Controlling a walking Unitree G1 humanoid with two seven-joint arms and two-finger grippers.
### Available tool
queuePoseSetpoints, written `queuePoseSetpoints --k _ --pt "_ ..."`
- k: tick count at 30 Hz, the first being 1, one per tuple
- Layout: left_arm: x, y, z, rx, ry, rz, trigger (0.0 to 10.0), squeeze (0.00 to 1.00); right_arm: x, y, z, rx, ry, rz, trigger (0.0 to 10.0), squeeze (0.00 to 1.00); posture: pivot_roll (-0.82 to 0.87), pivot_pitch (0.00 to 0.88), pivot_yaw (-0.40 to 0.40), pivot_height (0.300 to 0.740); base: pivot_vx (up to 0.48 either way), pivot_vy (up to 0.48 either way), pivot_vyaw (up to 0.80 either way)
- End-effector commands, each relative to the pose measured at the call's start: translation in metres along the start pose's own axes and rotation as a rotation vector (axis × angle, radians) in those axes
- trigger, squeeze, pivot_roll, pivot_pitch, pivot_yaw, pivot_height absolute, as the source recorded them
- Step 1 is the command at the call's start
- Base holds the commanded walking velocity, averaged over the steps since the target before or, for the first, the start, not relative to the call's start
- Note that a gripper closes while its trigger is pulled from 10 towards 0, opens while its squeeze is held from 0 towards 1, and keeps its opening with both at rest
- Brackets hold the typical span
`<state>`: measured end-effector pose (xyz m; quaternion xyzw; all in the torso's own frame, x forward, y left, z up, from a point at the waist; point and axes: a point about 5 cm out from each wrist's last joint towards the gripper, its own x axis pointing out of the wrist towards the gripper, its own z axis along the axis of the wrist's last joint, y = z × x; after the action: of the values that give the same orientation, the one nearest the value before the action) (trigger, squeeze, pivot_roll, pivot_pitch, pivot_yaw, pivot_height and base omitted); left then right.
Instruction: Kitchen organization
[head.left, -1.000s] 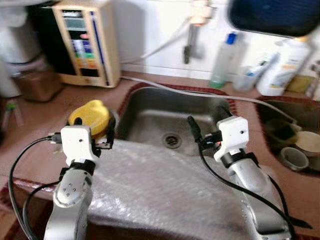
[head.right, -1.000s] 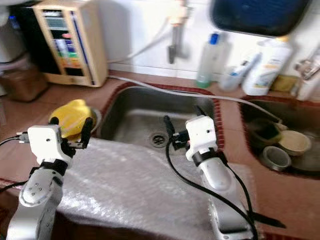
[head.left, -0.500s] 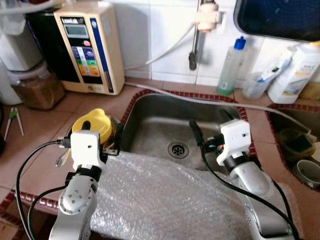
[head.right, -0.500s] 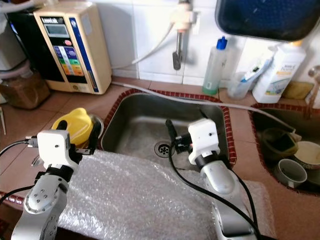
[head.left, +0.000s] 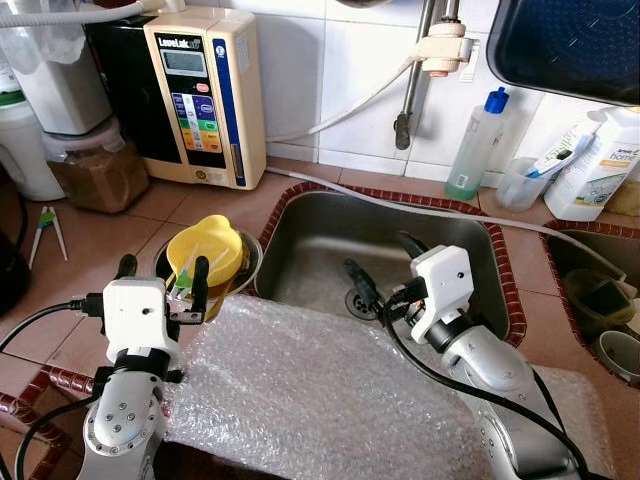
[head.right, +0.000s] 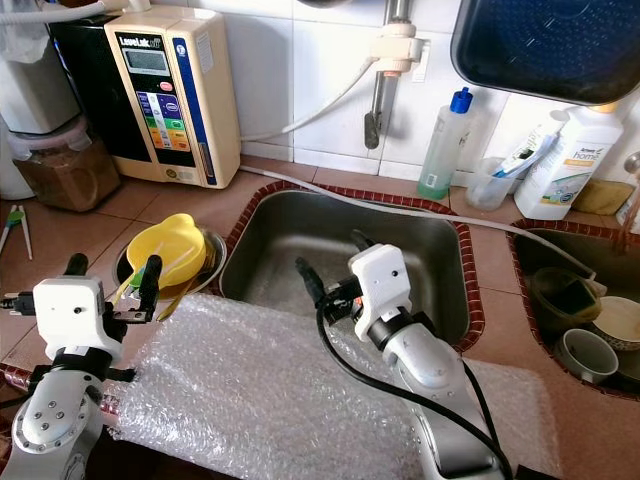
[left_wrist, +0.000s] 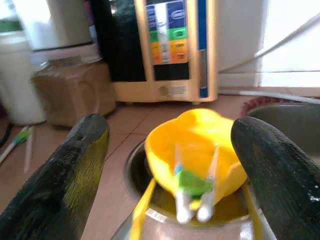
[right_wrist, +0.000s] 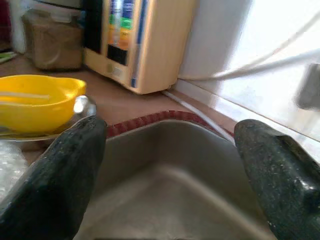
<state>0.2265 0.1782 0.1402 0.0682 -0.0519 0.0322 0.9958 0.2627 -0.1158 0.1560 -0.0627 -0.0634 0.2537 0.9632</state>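
- Yellow plastic bowl (head.left: 205, 251) sits in a round steel dish (head.right: 212, 247) on the brown tiled counter (head.left: 110, 240), just left of the stainless sink basin (head.left: 330, 235); green-and-white utensils rest in it.
- My left gripper (head.left: 164, 283) hovers just short of the bowl, fingers apart, holding nothing.
- My right gripper (head.left: 385, 268) is over the sink, fingers spread, empty.
- Clear bubble wrap sheet (head.left: 310, 395) lies across the sink's front edge, under both arms.
- Beige water-ioniser box (head.left: 207, 90) stands by the wall.

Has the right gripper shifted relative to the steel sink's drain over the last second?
Yes. The right gripper has come left toward the steel sink's drain, its near finger now overlapping it.
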Motion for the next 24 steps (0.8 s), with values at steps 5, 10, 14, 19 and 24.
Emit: queuePoseSetpoints --k 5,10,14,19,24 --pt "0.002 0.0 0.001 0.002 0.006 -0.01 10.0 0.0 0.001 -0.001 0.005 -0.008 -0.016 -0.003 10.0 0.0 0.0 0.0 -0.001 0.74 0.0 0.0 0.77" --pt "0.005 -0.009 0.003 -0.014 0.001 -0.081 10.0 0.0 0.002 -0.004 0.005 0.038 -0.008 -0.06 10.0 0.0 0.0 0.003 0.007 0.74 0.0 0.0 0.59" --pt "0.009 -0.021 0.003 -0.046 0.017 -0.18 10.0 0.0 0.003 -0.002 0.0 0.051 0.035 -0.049 10.0 0.0 0.0 0.008 0.009 0.74 0.0 0.0 0.0" --pt "0.011 -0.028 -0.003 -0.073 0.053 -0.234 10.0 0.0 0.0 0.005 -0.005 0.054 0.063 -0.016 10.0 0.0 0.0 0.008 0.009 0.74 0.0 0.0 0.0" --pt "0.011 -0.035 -0.008 -0.096 0.085 -0.276 10.0 0.0 0.001 0.004 -0.004 -0.005 0.07 -0.034 10.0 0.0 0.0 0.008 0.008 0.74 0.0 0.0 0.0"
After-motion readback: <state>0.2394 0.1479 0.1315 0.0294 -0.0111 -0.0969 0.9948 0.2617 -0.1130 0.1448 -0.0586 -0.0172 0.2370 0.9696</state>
